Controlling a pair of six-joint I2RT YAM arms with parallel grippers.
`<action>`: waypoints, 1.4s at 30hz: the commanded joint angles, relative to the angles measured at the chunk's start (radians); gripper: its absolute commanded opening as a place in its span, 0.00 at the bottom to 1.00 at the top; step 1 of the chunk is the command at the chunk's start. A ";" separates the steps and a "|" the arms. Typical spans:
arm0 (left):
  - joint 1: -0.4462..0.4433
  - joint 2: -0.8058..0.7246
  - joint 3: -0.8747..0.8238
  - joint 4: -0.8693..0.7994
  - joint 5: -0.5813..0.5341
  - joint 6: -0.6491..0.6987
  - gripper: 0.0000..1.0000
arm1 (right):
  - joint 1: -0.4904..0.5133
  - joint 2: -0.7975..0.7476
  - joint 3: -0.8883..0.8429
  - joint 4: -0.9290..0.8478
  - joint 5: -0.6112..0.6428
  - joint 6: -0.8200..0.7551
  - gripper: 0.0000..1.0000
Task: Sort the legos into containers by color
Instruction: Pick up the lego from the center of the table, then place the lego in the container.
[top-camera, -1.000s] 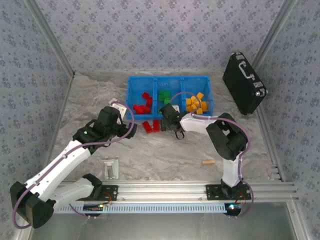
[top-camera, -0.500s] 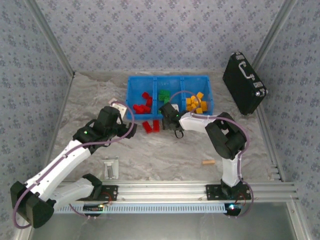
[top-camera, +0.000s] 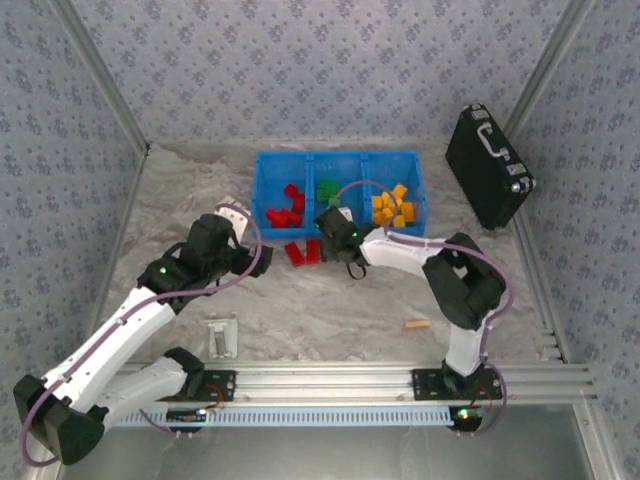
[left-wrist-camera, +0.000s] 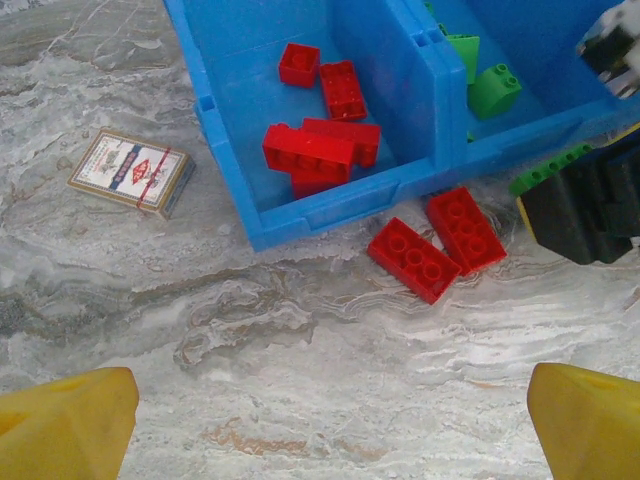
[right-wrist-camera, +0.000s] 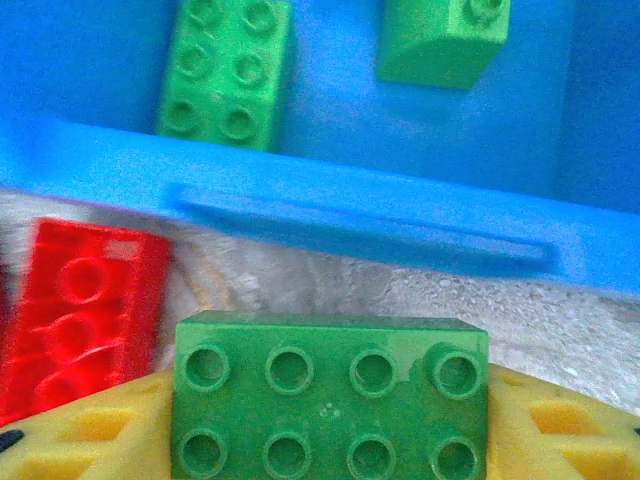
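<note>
The containers are three joined blue bins at the back, holding red, green and yellow legos. Two red bricks lie on the table just in front of the red bin; the left wrist view shows them ahead of my left gripper, which hovers open over bare table. At the front wall of the middle bin, my right gripper is shut on a green eight-stud brick. Its yellow fingers press both ends. Two green bricks lie inside, beyond the wall.
A black hard case leans at the back right. A tan wooden stick lies near the right arm's base. A small card box sits left of the bins. A metal bracket lies at the near left.
My right gripper has closed on the green brick and edged toward the middle bin. The left arm has shifted slightly, its gripper staying open.
</note>
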 joint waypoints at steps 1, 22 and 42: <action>0.005 -0.008 0.008 0.012 0.026 0.004 1.00 | 0.006 -0.086 0.006 -0.044 0.051 -0.029 0.58; 0.005 -0.023 0.013 -0.010 0.016 0.008 1.00 | -0.147 0.121 0.292 0.045 -0.010 -0.164 0.56; 0.004 -0.010 0.045 -0.056 0.032 0.003 1.00 | -0.211 0.256 0.407 0.081 -0.052 -0.176 0.67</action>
